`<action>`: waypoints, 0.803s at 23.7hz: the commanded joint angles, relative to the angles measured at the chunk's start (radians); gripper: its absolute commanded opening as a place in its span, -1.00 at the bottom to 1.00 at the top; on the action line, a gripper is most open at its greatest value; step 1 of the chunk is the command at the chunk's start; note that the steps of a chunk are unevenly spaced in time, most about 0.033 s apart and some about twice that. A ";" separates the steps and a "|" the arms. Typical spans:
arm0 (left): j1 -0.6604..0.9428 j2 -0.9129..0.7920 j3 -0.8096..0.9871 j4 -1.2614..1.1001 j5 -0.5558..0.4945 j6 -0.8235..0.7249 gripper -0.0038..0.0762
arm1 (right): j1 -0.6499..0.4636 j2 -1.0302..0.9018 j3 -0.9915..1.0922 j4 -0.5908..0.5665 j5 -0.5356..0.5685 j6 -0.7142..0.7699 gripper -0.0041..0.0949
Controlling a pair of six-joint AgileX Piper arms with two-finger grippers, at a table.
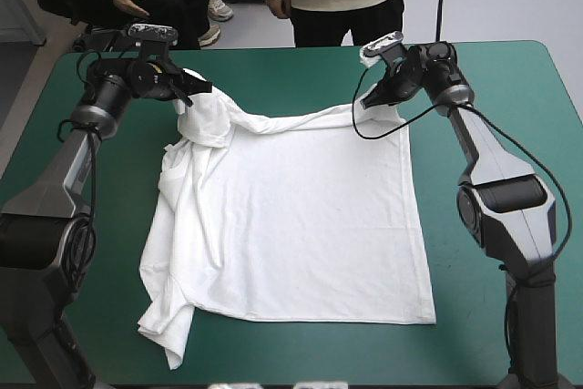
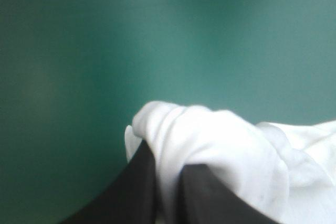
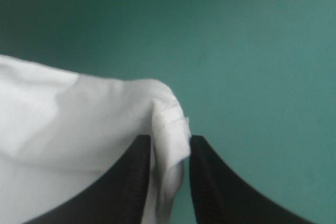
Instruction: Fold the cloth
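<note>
T-shirt (image 1: 301, 225) sits mid-bench (image 1: 273, 70), white, mostly spread flat on the teal-green cover. Its near hem is straight and runs along the bench's near edge, a bit in from it. The side toward the bench's right edge lies flat and clean. The side toward the left edge is rumpled: long folds, and one bunched sleeve trails toward the near-left corner. Both far corners are picked up off the cover, and the far hem sags between them. Left gripper (image 1: 196, 88) is near the far-left corner of the bench, its black fingers all but pressed together and pinching a thick wad of fabric. The left wrist view confirms this: gripper (image 2: 165, 153) has cloth (image 2: 220, 140) squeezed between the fingers and bulging past the tips, bare cover ahead. Right gripper (image 1: 369, 97) is toward the far-right part of the bench and pinches the other far corner. In the right wrist view the gripper (image 3: 170, 140) is nearly shut on a thin folded edge, a seam visible at the tips, and the shirt (image 3: 79, 114) drapes off to one side. The two grippers are well apart.
</note>
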 commanded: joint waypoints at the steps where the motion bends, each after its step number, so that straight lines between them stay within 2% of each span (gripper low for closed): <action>1: -0.001 -0.011 -0.031 -0.010 -0.140 -0.010 -0.79 | -0.010 0.016 -0.169 -0.049 -0.066 0.025 0.03; 3: -0.001 0.009 -0.031 -0.008 -0.177 -0.010 -0.55 | -0.021 0.037 -0.215 -0.072 -0.086 0.032 0.14; 7: -0.001 0.024 -0.031 0.034 -0.247 -0.010 0.09 | -0.061 0.042 -0.259 -0.089 -0.112 0.044 0.15; 8: -0.001 0.024 -0.031 0.048 -0.257 -0.013 0.21 | -0.072 0.040 -0.272 -0.087 -0.105 0.044 0.15; 10: -0.001 0.021 -0.044 0.084 -0.247 -0.026 0.31 | -0.097 0.040 -0.302 -0.071 -0.057 0.048 0.15; 12: -0.001 -0.005 -0.079 0.135 -0.128 -0.054 0.31 | -0.116 0.024 -0.328 -0.024 0.061 0.031 0.15; 13: -0.001 -0.044 -0.094 0.142 -0.031 -0.062 0.31 | -0.123 0.004 -0.337 0.026 0.142 0.006 0.15; 15: -0.001 -0.131 -0.094 0.138 0.065 -0.057 0.31 | -0.123 -0.046 -0.337 0.102 0.247 -0.006 0.15; 16: -0.001 -0.162 -0.094 0.138 0.093 -0.057 0.31 | -0.123 -0.068 -0.337 0.124 0.274 -0.006 0.15; 17: -0.001 -0.242 -0.090 0.138 0.175 -0.055 0.31 | -0.123 -0.123 -0.337 0.167 0.321 -0.006 0.15; 18: -0.001 -0.327 -0.068 0.138 0.252 -0.055 0.31 | -0.123 -0.180 -0.333 0.201 0.321 0.007 0.12; 19: -0.001 -0.374 -0.042 0.138 0.282 -0.057 0.31 | -0.123 -0.212 -0.333 0.225 0.321 0.009 0.09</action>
